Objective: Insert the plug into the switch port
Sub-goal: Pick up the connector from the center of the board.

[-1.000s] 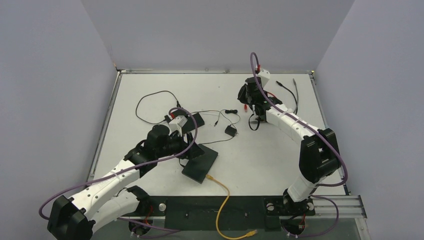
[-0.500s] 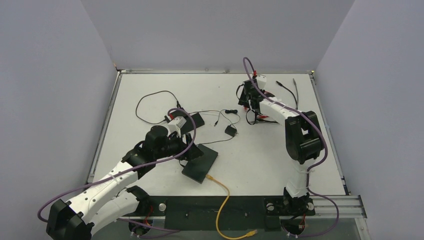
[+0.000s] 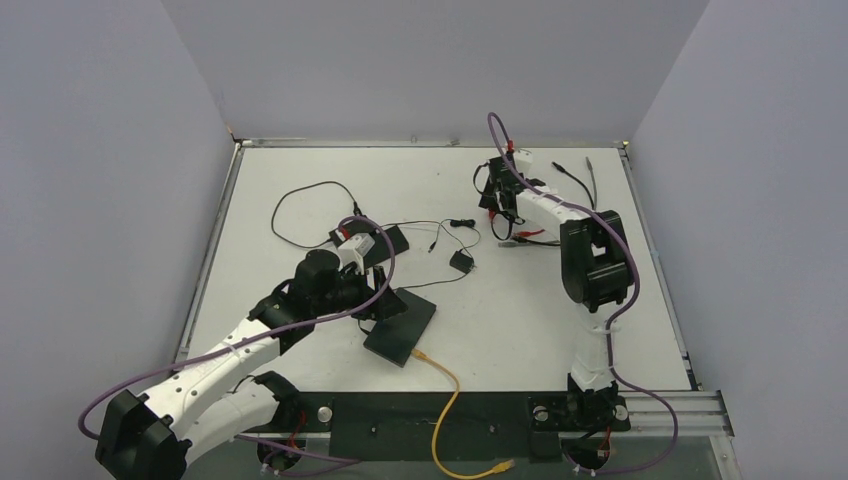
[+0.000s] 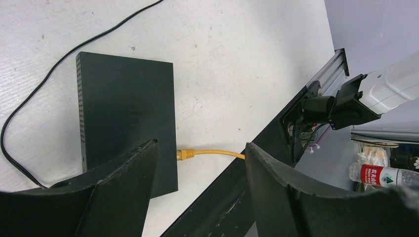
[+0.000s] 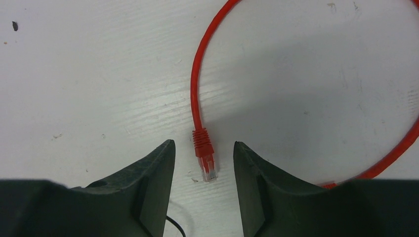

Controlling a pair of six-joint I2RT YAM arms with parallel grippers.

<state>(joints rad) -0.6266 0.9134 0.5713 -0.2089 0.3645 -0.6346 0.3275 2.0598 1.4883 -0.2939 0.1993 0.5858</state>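
Plug [image 5: 207,165] on red cable [image 5: 196,89], lying flat on the white table [image 3: 520,320], far right, between the parted fingers of the right gripper [image 5: 203,147], well apart from the black switch [image 4: 126,113]. Between them we list thin black leads [image 3: 300,195] and a small black adapter [image 3: 461,262]; a yellow cable [image 4: 212,153] meets the switch's edge, and grey walls [image 3: 430,60] enclose the table. The left wrist view shows us the left gripper [image 4: 200,145] gaping wide over the switch, gripping nothing.

Lab test cell: white table [image 3: 300,170], plain grey walls [image 3: 430,60]
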